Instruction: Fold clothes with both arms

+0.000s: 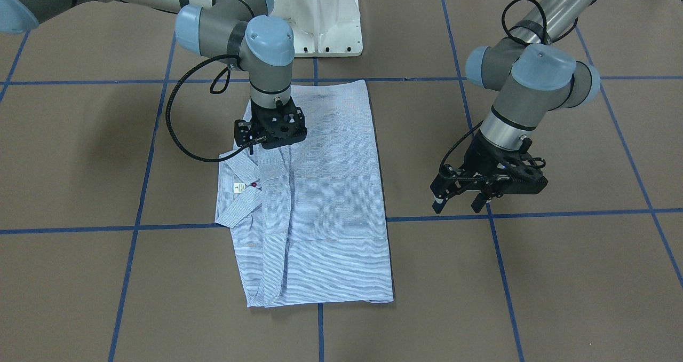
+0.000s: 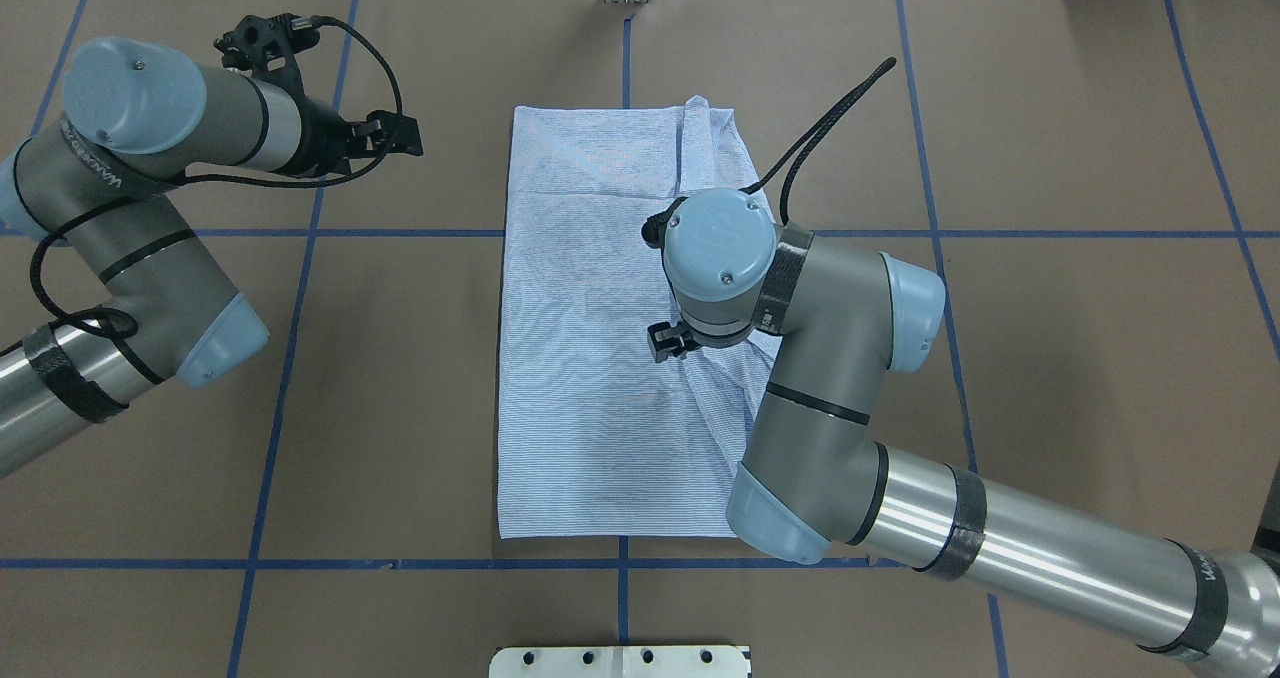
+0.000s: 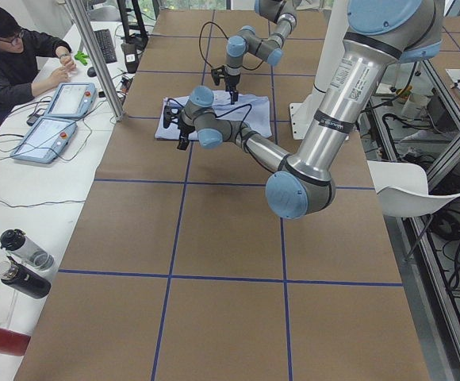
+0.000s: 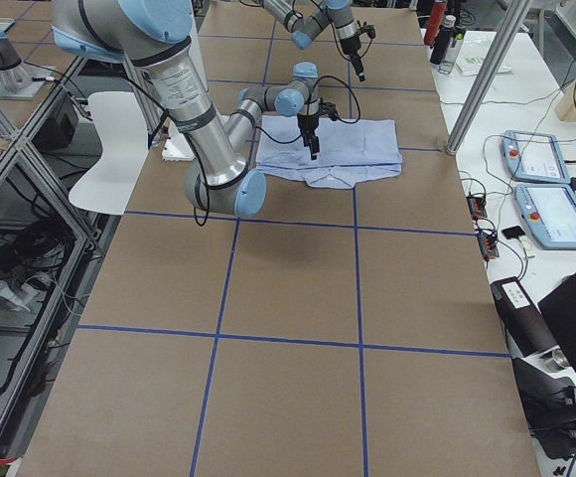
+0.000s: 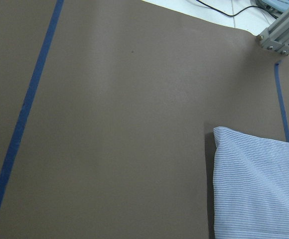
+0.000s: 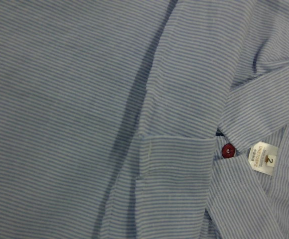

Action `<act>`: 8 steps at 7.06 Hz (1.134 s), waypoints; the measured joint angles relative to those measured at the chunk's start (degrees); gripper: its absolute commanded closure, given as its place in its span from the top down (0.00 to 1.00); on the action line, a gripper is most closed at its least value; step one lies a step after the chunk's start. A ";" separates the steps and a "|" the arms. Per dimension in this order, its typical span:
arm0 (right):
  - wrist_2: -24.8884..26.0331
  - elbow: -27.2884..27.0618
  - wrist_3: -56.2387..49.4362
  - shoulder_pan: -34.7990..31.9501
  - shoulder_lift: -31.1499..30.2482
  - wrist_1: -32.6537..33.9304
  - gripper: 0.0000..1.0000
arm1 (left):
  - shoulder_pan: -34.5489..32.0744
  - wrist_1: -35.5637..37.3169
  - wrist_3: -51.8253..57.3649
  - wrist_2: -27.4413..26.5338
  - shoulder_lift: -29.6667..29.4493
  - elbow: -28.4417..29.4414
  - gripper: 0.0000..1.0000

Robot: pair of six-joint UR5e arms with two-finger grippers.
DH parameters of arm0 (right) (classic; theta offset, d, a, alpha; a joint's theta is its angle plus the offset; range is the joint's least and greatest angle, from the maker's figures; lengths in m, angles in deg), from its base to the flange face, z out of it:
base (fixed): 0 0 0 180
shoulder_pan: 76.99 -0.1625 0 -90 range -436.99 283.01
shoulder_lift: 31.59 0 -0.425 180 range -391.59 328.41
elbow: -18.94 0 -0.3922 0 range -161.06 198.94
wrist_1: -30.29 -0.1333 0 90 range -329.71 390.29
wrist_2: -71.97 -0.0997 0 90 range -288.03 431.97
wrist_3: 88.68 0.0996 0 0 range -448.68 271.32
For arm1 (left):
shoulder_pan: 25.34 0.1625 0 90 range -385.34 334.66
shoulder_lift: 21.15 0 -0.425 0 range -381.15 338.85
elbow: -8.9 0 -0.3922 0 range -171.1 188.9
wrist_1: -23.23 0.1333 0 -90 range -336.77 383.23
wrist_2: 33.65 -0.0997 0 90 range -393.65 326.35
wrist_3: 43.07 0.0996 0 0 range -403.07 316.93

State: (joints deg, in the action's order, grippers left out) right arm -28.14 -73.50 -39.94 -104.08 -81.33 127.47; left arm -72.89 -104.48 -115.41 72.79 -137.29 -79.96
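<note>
shirt: your striped shirt [image 1: 331, 202] lies flat in the middle of the brown table [image 1: 560, 287]. it is folded in to a long shape.
collar: you see the collar [image 1: 237, 202] poke out on the robot's right side. a red button [image 6: 227, 150] and a small white label [image 6: 262, 158] sit right by it.
sleeve: the end of a folded-in sleeve shows in the right wrist view, just beside the button.
right gripper: the right gripper [image 1: 273, 130] points straight down over the shirt, close to the collar. the wrist hides its fingers, which are wide apart, so you cannot tell if they touch the cloth.
left gripper: the left gripper [image 1: 457, 207] hangs over bare table on the robot's left, well apart from the shirt. its two fingers [image 1: 438, 204] are spread wide and there is nothing between them.
left wrist view: you see one corner of the shirt and bare table.
tape lines: blue tape lines [image 1: 533, 213] mark the table in big squares.
</note>
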 measured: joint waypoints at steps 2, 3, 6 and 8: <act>0.15 2.37 -0.21 0.34 1.08 -0.06 1.00 | 0.00 0.00 0.00 0.00 0.03 0.00 1.00; 0.16 3.41 -0.19 0.41 1.59 -0.07 1.00 | 0.00 0.00 0.00 0.00 0.02 0.00 1.00; 0.29 4.26 -0.27 0.66 1.67 0.00 1.00 | 0.00 -0.02 -0.08 0.00 -0.12 0.00 1.00; 0.59 4.42 -0.41 0.18 1.27 0.27 1.00 | 0.00 -0.06 -0.09 0.00 -0.23 0.06 1.00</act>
State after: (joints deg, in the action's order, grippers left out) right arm -27.55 -69.08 -40.35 -103.90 -80.06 127.74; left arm -72.89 -104.54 -115.49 72.79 -137.52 -79.90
